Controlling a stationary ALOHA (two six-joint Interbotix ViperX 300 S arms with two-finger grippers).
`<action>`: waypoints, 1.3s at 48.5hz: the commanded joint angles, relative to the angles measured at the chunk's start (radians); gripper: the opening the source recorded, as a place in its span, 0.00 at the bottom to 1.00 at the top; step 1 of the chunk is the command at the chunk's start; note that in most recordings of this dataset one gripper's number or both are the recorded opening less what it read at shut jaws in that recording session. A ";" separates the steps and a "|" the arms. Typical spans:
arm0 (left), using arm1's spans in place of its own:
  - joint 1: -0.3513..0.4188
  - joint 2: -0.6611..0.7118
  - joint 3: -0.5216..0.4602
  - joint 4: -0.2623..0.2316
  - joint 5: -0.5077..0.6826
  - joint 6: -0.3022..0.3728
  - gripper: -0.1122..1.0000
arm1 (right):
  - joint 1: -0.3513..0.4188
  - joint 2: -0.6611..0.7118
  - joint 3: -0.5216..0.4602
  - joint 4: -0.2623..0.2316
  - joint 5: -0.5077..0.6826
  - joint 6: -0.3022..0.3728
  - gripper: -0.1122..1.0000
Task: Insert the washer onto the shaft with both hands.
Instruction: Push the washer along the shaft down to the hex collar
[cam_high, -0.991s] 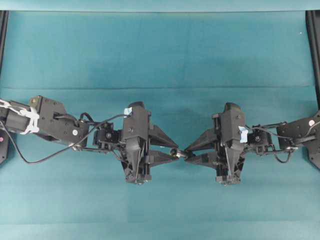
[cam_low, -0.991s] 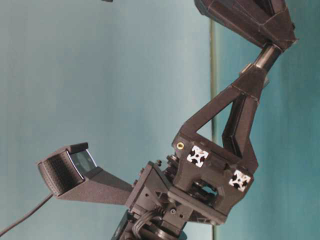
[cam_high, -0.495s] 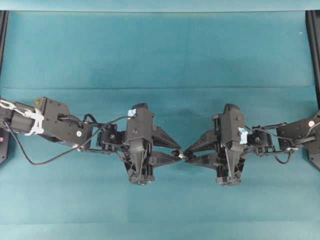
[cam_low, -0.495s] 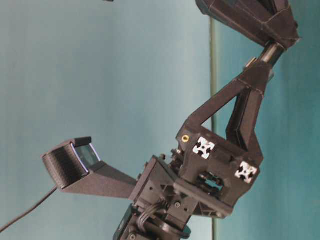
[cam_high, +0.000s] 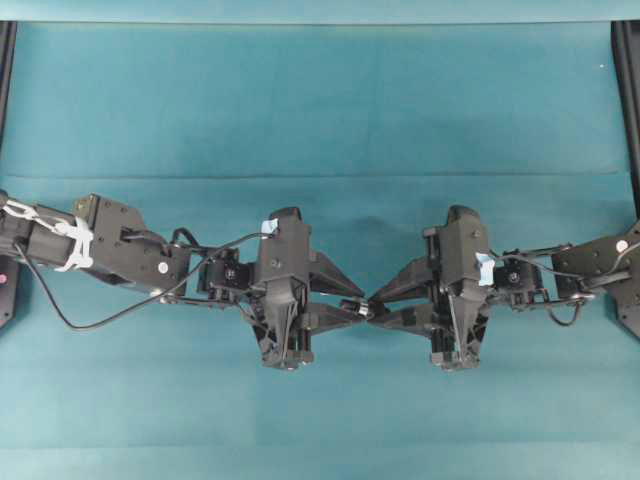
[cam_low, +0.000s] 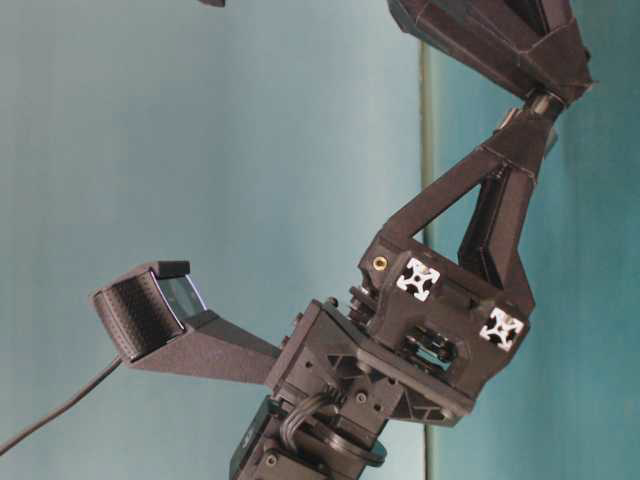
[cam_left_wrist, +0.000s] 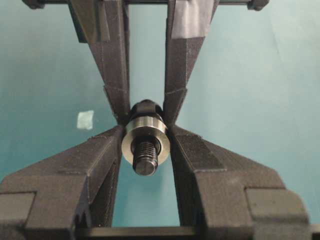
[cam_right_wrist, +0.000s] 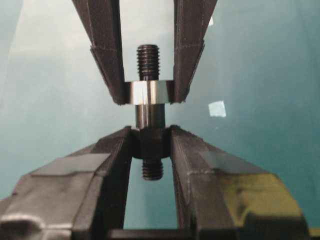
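Meeting tip to tip at the centre of the overhead view, the left gripper (cam_high: 352, 309) and the right gripper (cam_high: 378, 306) are held above the teal table (cam_high: 320, 110). In the left wrist view the washer (cam_left_wrist: 145, 139) is pinched between the left fingers (cam_left_wrist: 100, 160) at mid-frame, and the threaded end of the shaft (cam_left_wrist: 145, 159) is seen poking through its hole toward the camera. In the right wrist view the shaft (cam_right_wrist: 150, 120) is clamped at its thicker collar by the right fingers (cam_right_wrist: 116, 152) in the lower middle of the frame; the washer (cam_right_wrist: 148, 93) is seated around the shaft above them, gripped on both sides by the left fingers (cam_right_wrist: 111, 75), with the threaded tip standing clear beyond it. A bare stretch of shaft is left between the washer and the right fingers. A pale-blue tape square (cam_right_wrist: 217, 108) is seen on the table at the right of that view. In the table-level view the two grippers are seen meeting at the upper right, the shaft (cam_low: 545, 102) showing as a short dark stub between them.
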 joint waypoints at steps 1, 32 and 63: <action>-0.008 -0.002 -0.017 0.002 -0.003 0.002 0.42 | -0.006 -0.008 -0.020 0.003 -0.012 0.002 0.10; -0.009 0.008 -0.052 0.002 0.017 0.005 0.42 | -0.009 0.000 -0.032 0.000 -0.008 -0.003 0.10; -0.002 -0.031 -0.044 0.002 0.075 0.015 0.90 | -0.008 -0.002 -0.034 0.000 -0.005 -0.002 0.10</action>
